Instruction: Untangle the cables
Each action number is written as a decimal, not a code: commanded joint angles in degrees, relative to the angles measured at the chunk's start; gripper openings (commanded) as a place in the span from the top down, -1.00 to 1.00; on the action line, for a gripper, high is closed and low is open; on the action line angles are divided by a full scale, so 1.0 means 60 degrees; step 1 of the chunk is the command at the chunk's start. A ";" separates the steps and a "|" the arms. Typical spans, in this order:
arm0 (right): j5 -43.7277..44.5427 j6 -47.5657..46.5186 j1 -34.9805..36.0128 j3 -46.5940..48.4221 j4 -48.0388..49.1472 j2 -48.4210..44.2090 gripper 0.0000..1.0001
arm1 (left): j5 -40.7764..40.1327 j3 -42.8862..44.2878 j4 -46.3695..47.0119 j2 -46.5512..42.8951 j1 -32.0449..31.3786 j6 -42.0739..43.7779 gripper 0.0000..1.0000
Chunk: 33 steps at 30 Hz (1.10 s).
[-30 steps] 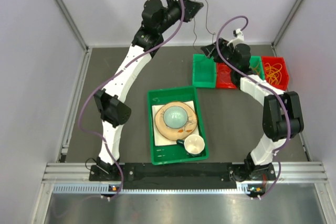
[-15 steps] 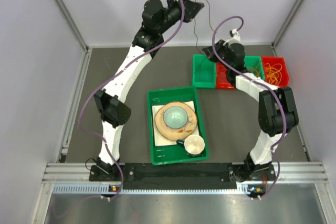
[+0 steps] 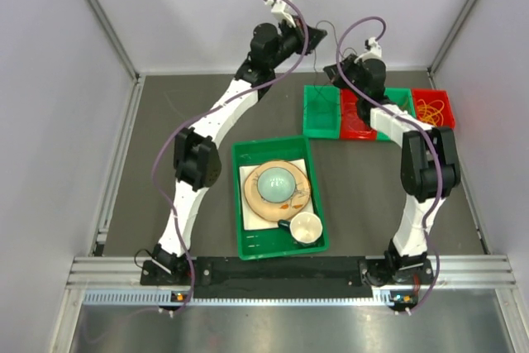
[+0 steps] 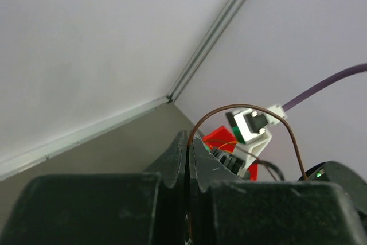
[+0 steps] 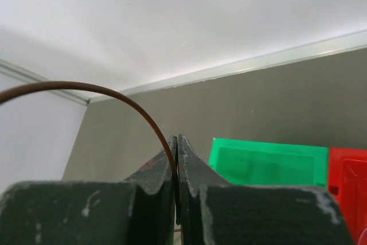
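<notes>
Left wrist view: your left fingers (image 4: 187,148) are pressed shut on a thin brown cable (image 4: 241,107), which leaves their tips and arcs up and over to the right.
Past the left fingertips: the right arm's white wrist camera (image 4: 250,125) sits under that arc, close ahead of you.
Right wrist view: your right fingers (image 5: 175,150) are clamped flat on the brown cable too; it rises from between the tips and curves away to the left.
Beyond the right fingers: a green bin (image 5: 266,162) lies ahead and to the right on the grey tabletop (image 5: 229,107), with a red bin (image 5: 347,170) touching its right side.
Top external view: both pairs of fingers are raised at the far end of the tabletop, near each other, with only a short stretch of cable between them.
Under the right fingers: a row of small bins; the right-end red bin (image 3: 446,95) holds a tangle of orange cables (image 3: 432,111).
Green tray (image 3: 248,241): well apart from both pairs of fingers, toward the arm bases, carrying a plate, a bowl (image 3: 277,181) and a cup (image 3: 304,227).
</notes>
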 commanded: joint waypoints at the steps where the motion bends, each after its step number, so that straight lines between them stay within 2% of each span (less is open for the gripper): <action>1: -0.0246 -0.0150 -0.0183 0.0820 -0.0292 0.0588 1.00 | -0.0254 -0.0055 0.0679 0.0390 0.0000 -0.0061 1.00; 12: -0.0803 -0.0340 -0.0139 0.0133 -0.0234 0.0824 1.00 | -0.0445 -0.1402 0.0679 0.0742 0.0176 -0.0309 1.00; 13: -0.0803 -0.0370 -0.0110 0.0074 -0.0307 0.0795 0.86 | -0.0474 -0.1461 0.0650 0.0728 0.0176 -0.0338 1.00; 14: -0.0745 -0.0428 -0.0109 -0.0159 -0.0307 0.0751 0.48 | -0.0503 -0.1520 0.0621 0.0727 0.0176 -0.0339 1.00; 16: -0.0599 -0.0458 -0.0109 -0.0496 -0.0234 0.0429 0.25 | -0.0576 -0.1666 0.0445 0.0742 0.0191 -0.0266 1.00; 17: -0.0410 -0.0516 -0.0109 -0.0744 -0.0292 0.0312 0.02 | -0.0620 -0.1725 0.0372 0.0742 0.0191 -0.0237 1.00; 20: -0.0262 -0.0648 -0.0109 -0.1170 -0.0264 -0.0230 -0.20 | -0.0694 -0.1755 0.0050 0.0801 0.0191 -0.0090 1.00; 23: -0.0086 -0.0780 -0.0109 -0.1259 -0.0672 -0.0655 -0.31 | -0.0810 -0.1769 -0.0199 0.0845 0.0176 -0.0031 1.00; 33: -0.0392 -0.0795 -0.0124 -0.2007 -0.0921 -0.2018 -0.37 | -0.1454 -0.1770 -0.1048 0.1079 0.0118 0.0349 1.00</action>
